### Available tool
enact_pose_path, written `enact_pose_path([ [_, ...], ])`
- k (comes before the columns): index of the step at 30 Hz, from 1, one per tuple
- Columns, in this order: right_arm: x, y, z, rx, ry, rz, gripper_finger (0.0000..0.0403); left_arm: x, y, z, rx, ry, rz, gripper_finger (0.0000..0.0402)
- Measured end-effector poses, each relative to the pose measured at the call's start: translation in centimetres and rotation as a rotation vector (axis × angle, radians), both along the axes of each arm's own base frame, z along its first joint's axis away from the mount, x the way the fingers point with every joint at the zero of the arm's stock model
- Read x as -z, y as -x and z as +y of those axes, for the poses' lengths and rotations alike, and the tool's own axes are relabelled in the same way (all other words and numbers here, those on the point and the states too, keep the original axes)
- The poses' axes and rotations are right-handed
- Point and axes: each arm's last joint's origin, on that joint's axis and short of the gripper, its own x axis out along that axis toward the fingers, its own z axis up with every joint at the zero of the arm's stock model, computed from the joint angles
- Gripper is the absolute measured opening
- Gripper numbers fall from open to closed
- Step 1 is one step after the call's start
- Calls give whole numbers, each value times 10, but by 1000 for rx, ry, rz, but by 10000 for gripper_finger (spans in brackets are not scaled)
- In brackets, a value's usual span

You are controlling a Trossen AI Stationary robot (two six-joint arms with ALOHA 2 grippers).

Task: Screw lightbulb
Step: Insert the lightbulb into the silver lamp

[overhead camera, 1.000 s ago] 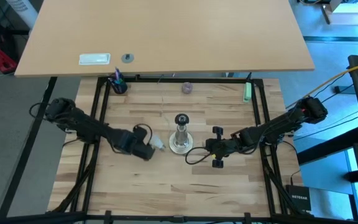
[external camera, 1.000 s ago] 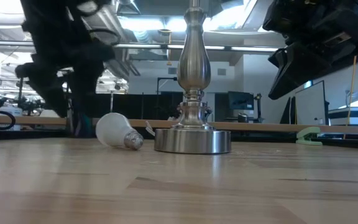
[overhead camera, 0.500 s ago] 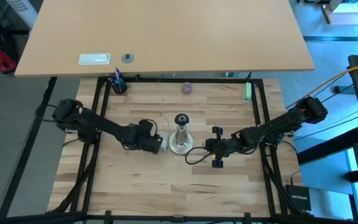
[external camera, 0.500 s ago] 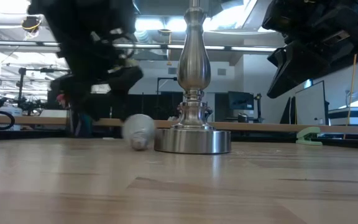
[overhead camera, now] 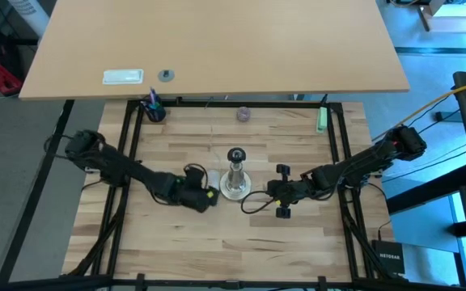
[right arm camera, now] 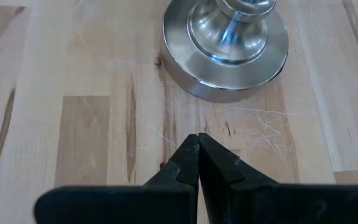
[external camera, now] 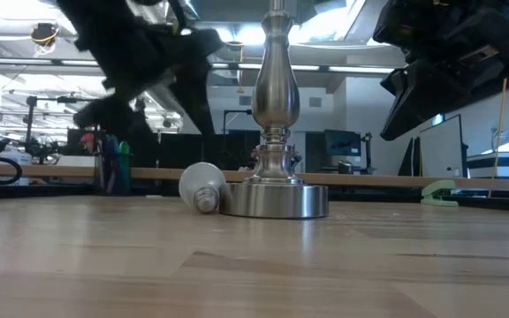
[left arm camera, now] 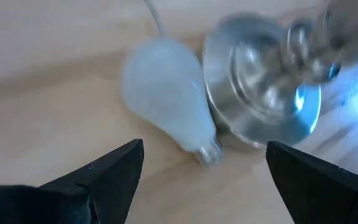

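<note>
wooden tabletop (overhead camera: 217,242): lightbulb (left arm camera: 169,99) lies touching the stand (external camera: 275,196) base; left gripper (left arm camera: 204,180) gapes above it, right gripper (right arm camera: 197,163) clenched empty, clear beside the stand.

Matt frosted lightbulb (left arm camera: 166,93), glossy metal stand (external camera: 274,132), smooth scratched wooden table (right arm camera: 92,124).

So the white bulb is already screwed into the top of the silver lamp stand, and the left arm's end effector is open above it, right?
Not quite. The lightbulb is not in the socket: the low view shows it lying on its side on the table, against the base of the lamp stand. The rest holds: the left end effector is open above the bulb, as the left wrist view shows.
</note>
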Motion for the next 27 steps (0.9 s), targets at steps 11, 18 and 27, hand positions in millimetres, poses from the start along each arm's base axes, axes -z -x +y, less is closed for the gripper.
enact_pose_path([
  [11, -2, -3, 2, -16, -38, -31, 10, 37, -16, 7, -105, -17, 15, 327],
  [18, -3, -4, 3, -26, -55, -41, 10, 46, -8, 22, -66, -30, 210, 327],
  [27, -3, -4, 3, -25, -53, -39, 10, 43, -8, 31, -3, -36, 270, 327],
])
